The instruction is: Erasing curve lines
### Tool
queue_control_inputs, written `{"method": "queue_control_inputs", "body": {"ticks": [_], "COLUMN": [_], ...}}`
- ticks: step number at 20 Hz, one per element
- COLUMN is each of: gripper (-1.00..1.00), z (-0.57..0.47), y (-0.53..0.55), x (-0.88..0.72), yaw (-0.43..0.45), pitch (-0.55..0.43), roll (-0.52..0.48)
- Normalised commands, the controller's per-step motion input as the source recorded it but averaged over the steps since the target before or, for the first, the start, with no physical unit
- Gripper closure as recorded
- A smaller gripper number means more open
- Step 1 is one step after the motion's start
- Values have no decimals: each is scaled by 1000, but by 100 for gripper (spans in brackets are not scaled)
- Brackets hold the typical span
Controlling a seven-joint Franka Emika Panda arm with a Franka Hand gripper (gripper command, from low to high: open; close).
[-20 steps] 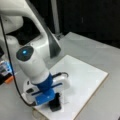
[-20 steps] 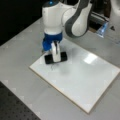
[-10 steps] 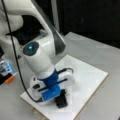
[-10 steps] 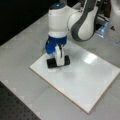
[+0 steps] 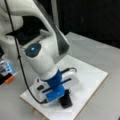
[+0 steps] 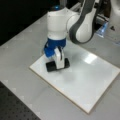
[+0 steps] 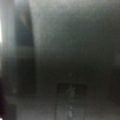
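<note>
Both front views show the grey table [image 6: 22, 75], which we take as the largest surface, with the white board [image 6: 82, 80] lying flat on it. In a front view the board [image 5: 90, 82] fills the lower middle of the frame, one corner reaching toward the right edge. We see the white robot arm [image 5: 40, 60] come down from the upper left of that frame, and in a front view the arm [image 6: 62, 22] descends from the top centre. Its blue wrist section ends in the gripper [image 6: 58, 65], which stands over the board's left part, near the corner at that frame's left. The fingers are clamped on the black block eraser [image 6: 51, 66], and the eraser rests flat on the board. In a front view the gripper [image 5: 64, 98] and the eraser [image 5: 66, 101] sit at the lower centre of the frame, close to the board's bottom edge.

We cannot make out the curve lines on any bare part of the board; the arm and eraser cover some of it. A bright glare patch [image 6: 90, 58] lies right of the gripper.

Wrist view: dark and blurred; we can identify nothing there.
</note>
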Motion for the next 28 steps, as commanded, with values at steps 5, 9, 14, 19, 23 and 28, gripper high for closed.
{"method": "queue_control_inputs", "body": {"ticks": [5, 9, 14, 19, 23, 28], "gripper": [100, 100, 100, 100, 100, 100], "z": [-651, -671, -698, -747, -787, -808], "y": [-142, -97, 36, 103, 35, 4], "x": [715, 667, 673, 724, 751, 782], "yaw": [24, -25, -70, -110, -140, -154], "pitch": [69, 65, 61, 53, 50, 42], "roll": [240, 248, 260, 273, 263, 258]}}
